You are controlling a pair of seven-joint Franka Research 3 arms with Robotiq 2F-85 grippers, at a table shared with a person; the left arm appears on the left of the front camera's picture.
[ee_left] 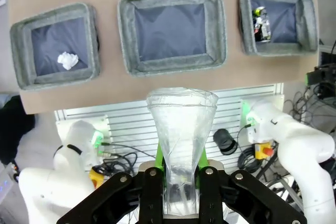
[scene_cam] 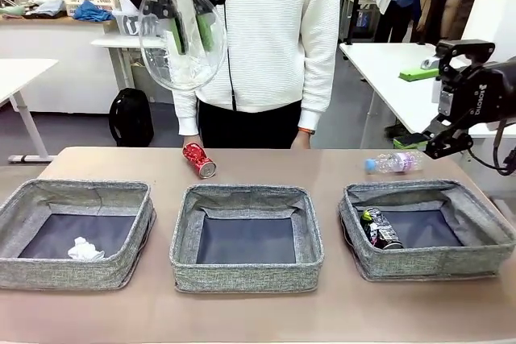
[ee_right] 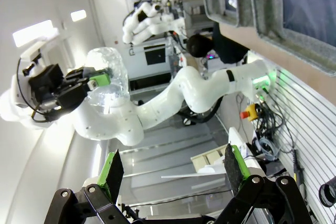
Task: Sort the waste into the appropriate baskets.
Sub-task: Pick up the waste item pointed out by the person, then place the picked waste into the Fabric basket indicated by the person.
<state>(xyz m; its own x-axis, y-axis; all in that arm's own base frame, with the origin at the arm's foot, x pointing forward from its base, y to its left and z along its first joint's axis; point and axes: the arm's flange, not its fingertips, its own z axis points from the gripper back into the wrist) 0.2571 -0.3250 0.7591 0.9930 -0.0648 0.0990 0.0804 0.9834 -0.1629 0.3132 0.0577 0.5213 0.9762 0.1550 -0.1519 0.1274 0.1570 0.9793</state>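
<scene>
My left gripper [ee_left: 181,174] is shut on the crushed clear plastic cup [ee_left: 181,124] and holds it high above the table, over the left-middle [scene_cam: 181,36]. A red can [scene_cam: 198,159] lies on the table behind the middle basket [scene_cam: 246,278]. The small clear bottle with a pink label [scene_cam: 393,163] lies behind the right basket [scene_cam: 427,263], which holds a dark printed can [scene_cam: 379,228]. In the left basket [scene_cam: 72,275] sits a crumpled white paper ball [scene_cam: 85,249]. My right gripper [ee_right: 173,169] is open and holds nothing; it hangs at the right [scene_cam: 446,130], above that small bottle.
A person in a white top [scene_cam: 278,30] stands at the table's far edge, just behind the red can. From above, the three baskets sit in a row [ee_left: 126,35]. Bare tabletop lies behind and in front of the baskets.
</scene>
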